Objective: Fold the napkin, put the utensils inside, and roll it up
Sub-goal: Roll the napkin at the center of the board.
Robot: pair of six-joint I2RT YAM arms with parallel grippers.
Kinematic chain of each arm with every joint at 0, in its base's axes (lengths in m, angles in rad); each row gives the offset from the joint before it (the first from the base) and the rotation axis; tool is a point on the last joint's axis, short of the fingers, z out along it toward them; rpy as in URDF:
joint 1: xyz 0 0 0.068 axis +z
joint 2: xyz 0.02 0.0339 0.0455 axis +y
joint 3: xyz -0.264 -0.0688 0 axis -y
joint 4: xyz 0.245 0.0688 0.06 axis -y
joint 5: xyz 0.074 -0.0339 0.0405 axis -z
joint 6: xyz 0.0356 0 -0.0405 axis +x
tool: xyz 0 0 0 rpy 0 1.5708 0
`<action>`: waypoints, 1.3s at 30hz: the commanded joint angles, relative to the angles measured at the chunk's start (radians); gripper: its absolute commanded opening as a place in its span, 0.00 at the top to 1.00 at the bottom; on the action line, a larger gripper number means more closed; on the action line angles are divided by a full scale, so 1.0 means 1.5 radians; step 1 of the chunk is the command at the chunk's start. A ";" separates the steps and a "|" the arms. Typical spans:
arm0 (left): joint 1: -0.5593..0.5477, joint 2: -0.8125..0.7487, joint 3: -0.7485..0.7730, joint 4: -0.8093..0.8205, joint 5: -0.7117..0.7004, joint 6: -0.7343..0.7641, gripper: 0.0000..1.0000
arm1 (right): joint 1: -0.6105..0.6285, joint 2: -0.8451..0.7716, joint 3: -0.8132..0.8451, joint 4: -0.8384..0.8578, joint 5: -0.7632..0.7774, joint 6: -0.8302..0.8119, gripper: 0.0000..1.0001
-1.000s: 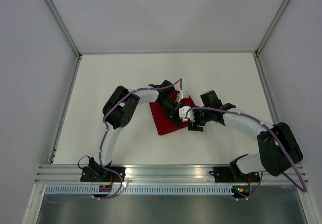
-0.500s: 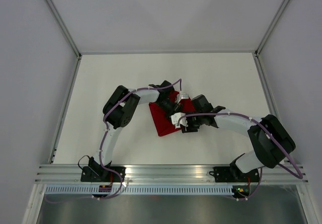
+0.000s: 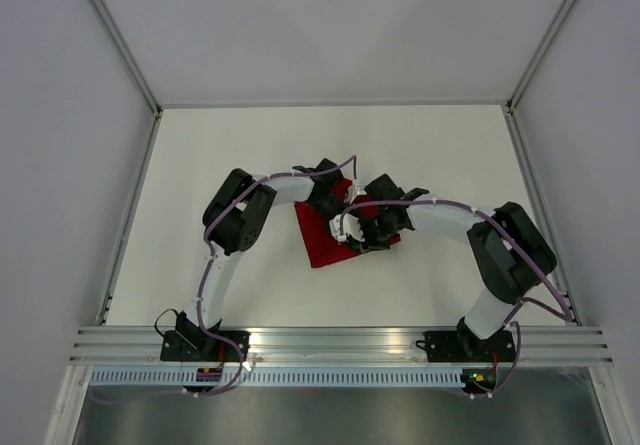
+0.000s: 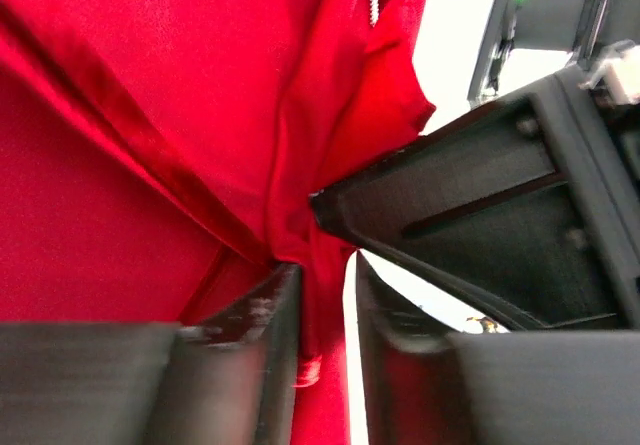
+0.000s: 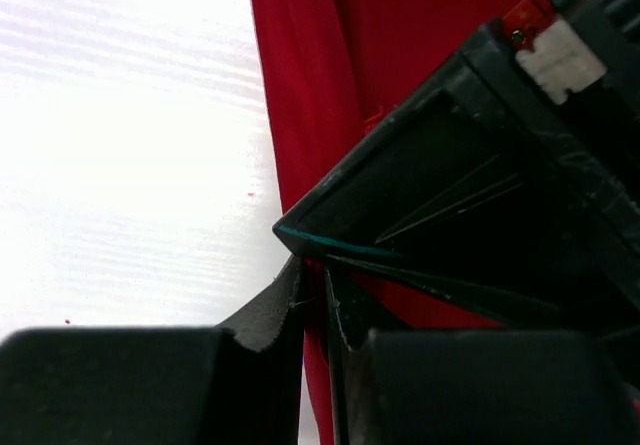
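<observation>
From the near edge both arms bent inward and met over the middle of the counter (image 3: pixel 200 265). There the napkin (image 3: pixel 320 240) lay bunched on the surface, its folds gathered under both tools. The right claw (image 5: pixel 315 280) stood nearly together, nipping a thin edge of the cloth. The left claw (image 4: pixel 325 275), tip to tip with it, had a fold between narrowly parted fingers; whether it pressed that fold I could not tell.
</observation>
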 commanded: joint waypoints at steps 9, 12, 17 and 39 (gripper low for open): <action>0.028 -0.083 -0.030 0.069 -0.193 -0.063 0.48 | -0.041 0.169 0.217 -0.253 -0.096 -0.057 0.89; 0.046 -0.116 -0.040 0.100 -0.237 -0.102 0.47 | -0.053 0.212 0.250 -0.301 -0.112 -0.067 0.89; 0.076 -0.183 -0.082 0.156 -0.300 -0.160 0.45 | -0.080 0.289 0.331 -0.383 -0.128 -0.093 0.90; -0.105 -0.574 -0.461 0.522 -0.862 -0.071 0.41 | -0.153 0.528 0.621 -0.643 -0.189 -0.136 0.91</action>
